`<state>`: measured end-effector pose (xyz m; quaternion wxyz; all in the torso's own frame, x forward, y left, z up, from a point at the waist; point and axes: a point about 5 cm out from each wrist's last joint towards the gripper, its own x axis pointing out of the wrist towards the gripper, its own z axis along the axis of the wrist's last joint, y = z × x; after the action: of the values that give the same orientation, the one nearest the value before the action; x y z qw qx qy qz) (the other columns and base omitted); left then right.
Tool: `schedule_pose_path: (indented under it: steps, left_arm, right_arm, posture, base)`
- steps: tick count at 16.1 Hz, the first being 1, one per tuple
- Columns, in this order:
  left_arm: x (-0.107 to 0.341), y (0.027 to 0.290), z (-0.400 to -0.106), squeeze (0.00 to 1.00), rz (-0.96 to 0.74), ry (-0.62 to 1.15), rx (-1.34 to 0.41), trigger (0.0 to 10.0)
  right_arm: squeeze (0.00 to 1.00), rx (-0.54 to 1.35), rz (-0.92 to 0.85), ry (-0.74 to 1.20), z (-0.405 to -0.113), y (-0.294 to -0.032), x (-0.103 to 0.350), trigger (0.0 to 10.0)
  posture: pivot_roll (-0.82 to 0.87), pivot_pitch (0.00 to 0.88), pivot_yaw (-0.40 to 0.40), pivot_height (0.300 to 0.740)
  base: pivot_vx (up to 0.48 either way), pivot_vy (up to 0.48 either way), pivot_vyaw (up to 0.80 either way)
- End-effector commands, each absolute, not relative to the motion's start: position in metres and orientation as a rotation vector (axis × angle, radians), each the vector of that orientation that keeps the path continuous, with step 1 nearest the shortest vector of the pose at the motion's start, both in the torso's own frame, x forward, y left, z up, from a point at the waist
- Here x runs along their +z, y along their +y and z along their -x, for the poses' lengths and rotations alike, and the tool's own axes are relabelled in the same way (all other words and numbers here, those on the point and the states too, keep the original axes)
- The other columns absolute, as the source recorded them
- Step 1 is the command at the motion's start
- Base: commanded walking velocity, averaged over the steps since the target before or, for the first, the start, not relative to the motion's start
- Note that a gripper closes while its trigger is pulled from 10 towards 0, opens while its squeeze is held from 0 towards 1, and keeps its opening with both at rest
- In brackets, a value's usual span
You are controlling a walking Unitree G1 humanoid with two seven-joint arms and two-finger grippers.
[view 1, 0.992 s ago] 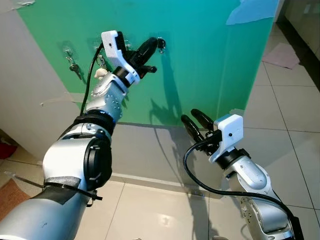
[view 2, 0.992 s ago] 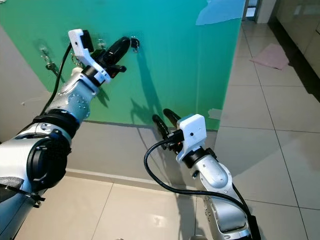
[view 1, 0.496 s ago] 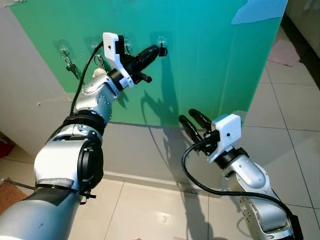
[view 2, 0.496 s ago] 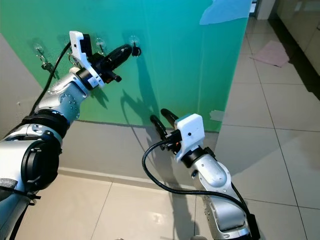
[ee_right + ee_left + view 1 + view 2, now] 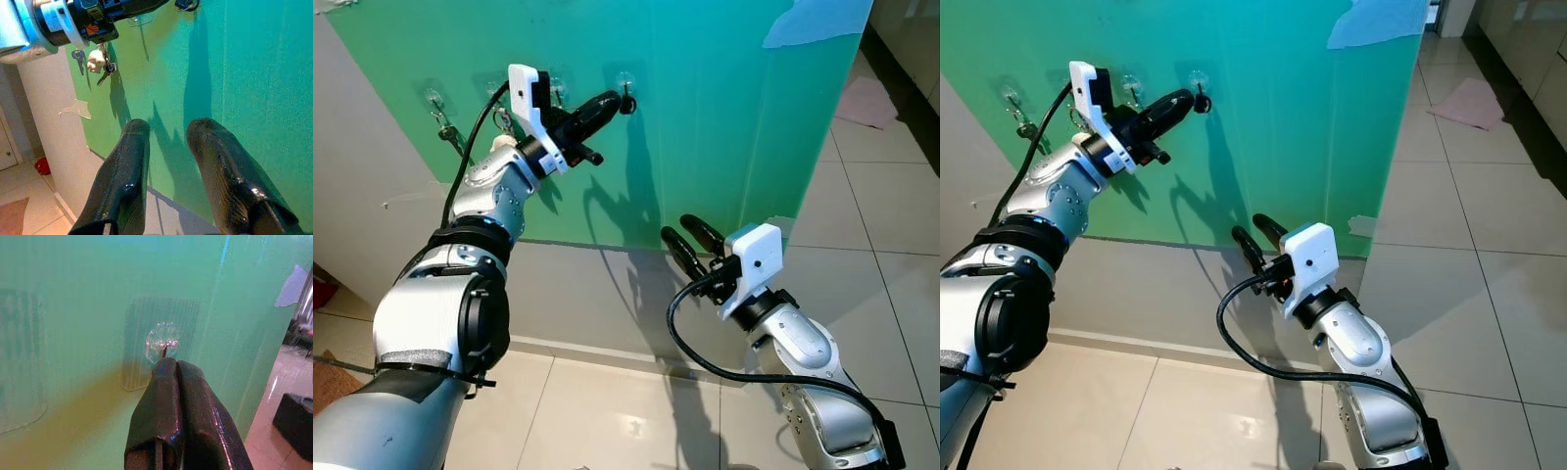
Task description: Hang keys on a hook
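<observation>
Two hands: left hand (image 5: 615, 100) clenched at clear hook (image 5: 164, 341), right hand (image 5: 690, 241) spread, empty.

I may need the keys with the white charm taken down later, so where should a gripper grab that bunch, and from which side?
Probably the white charm: it is the bulkiest part, while the keys beside it are thin and hang close to the green board. Come straight from the front, one finger each side.

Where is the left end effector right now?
The left end effector is raised against the green wall panel, its tips at the rightmost clear hook, with the hanging key bunch to its left.
</observation>
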<state>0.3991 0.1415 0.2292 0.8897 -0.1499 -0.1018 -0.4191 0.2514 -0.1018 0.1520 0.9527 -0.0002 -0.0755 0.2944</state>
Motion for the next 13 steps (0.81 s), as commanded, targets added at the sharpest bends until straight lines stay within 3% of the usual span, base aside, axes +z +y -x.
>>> schedule_pose_path:
  steps: [1, 7, 13]
  left_arm:
    - [0.223, 0.159, -0.398, 0.0, 0.368, -0.206, -0.824, 10.0]
    - [0.212, 0.145, -0.387, 0.0, 0.274, -0.117, -1.068, 10.0]
    - [0.215, 0.15, -0.393, 0.0, 0.168, -0.155, -0.92, 10.0]
  right_arm:
    - [0.0, 0.612, 0.002, -0.162, -0.252, -0.097, 0.154, 10.0]
    - [0.0, 0.624, 0.006, -0.159, -0.254, -0.097, 0.153, 10.0]
    - [0.0, 0.628, 0.009, -0.156, -0.254, -0.096, 0.153, 10.0]
  posture:
    - [-0.17, 0.0, 0.16, 0.74]
    - [-0.16, 0.0, 0.147, 0.74]
    - [-0.17, 0.0, 0.143, 0.74]
  base:
    - [0.0, 0.0, 0.0]
    - [0.0, 0.0, 0.0]
    - [0.0, 0.0, 0.0]
